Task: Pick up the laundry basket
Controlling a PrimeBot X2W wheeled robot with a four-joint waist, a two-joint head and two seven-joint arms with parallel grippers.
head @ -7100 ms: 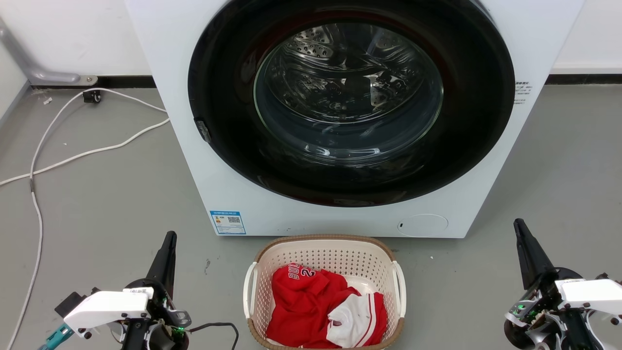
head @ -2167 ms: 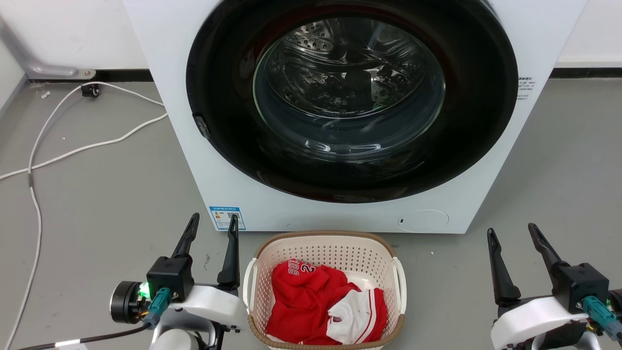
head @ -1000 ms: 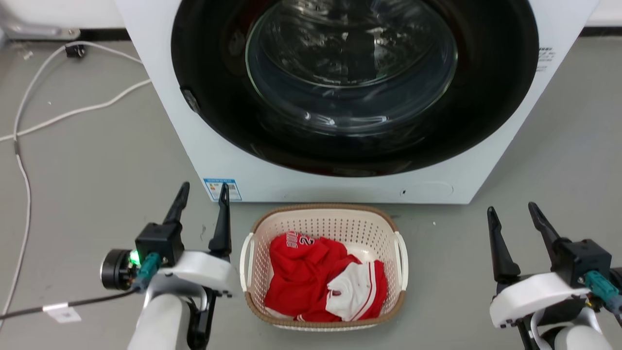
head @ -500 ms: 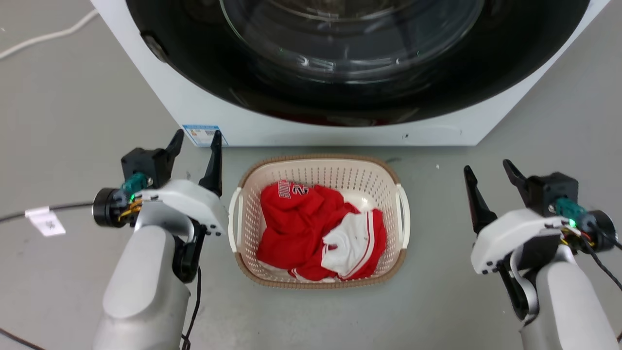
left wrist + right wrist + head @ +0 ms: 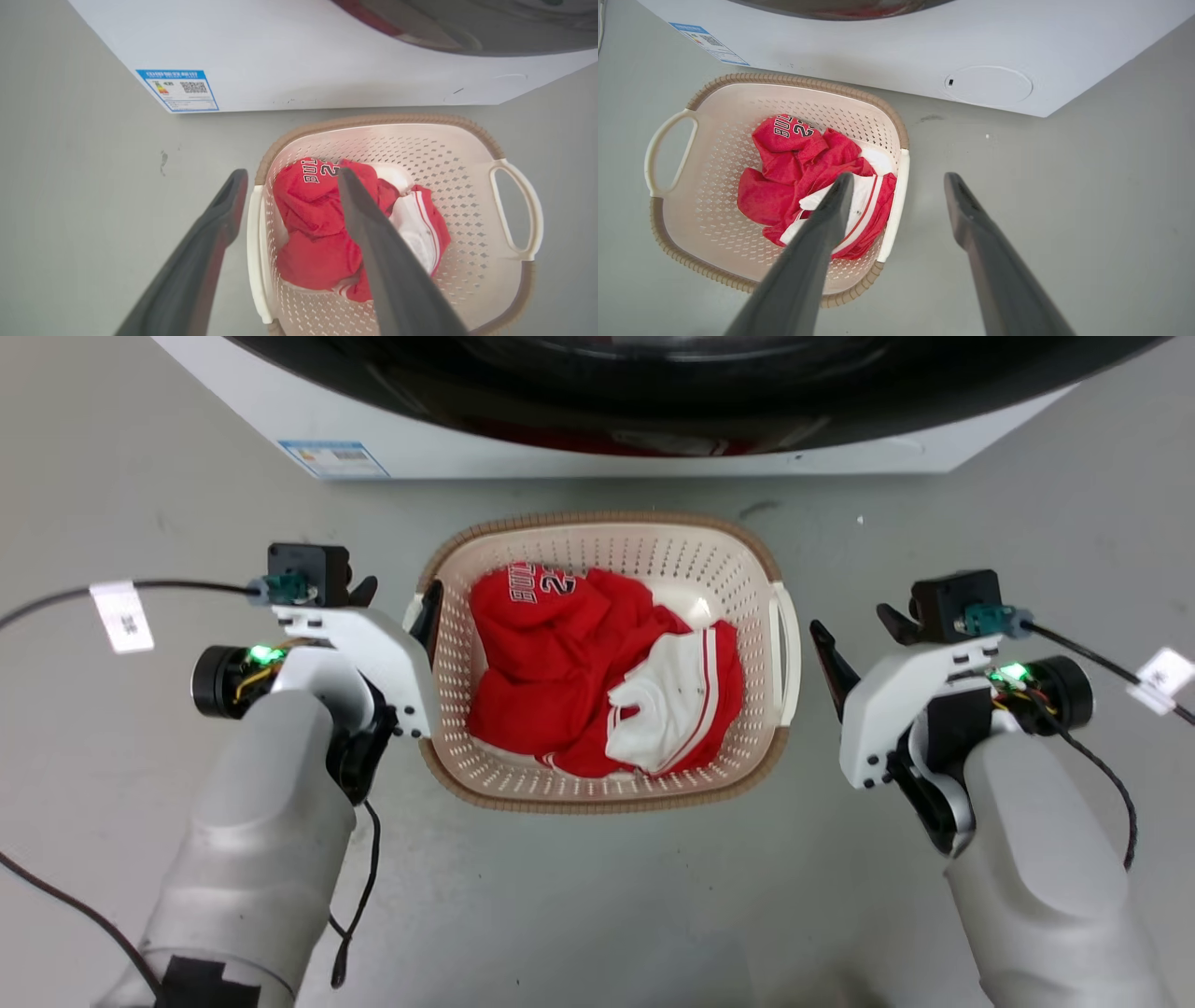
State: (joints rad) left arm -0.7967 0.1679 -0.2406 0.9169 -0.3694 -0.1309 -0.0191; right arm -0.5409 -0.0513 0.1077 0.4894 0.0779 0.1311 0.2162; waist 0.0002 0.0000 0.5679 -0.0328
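Both spread wide; left gripper, right gripper, flanking laundry basket edges

Brightly and evenly lit from overhead, with a cool white cast. Shadows soft and faint: a pale grey smudge on the smooth grey floor along the near edge of the cream perforated plastic laundry basket. Dim reddish reflection in the glossy black door of the white washing machine. Slightly motion-blurred in the head view. Blurred and soft-edged up close in the wrist views: left gripper's long dark fingers, right gripper's long dark fingers. Slight wide-angle bowing near those views' edges.
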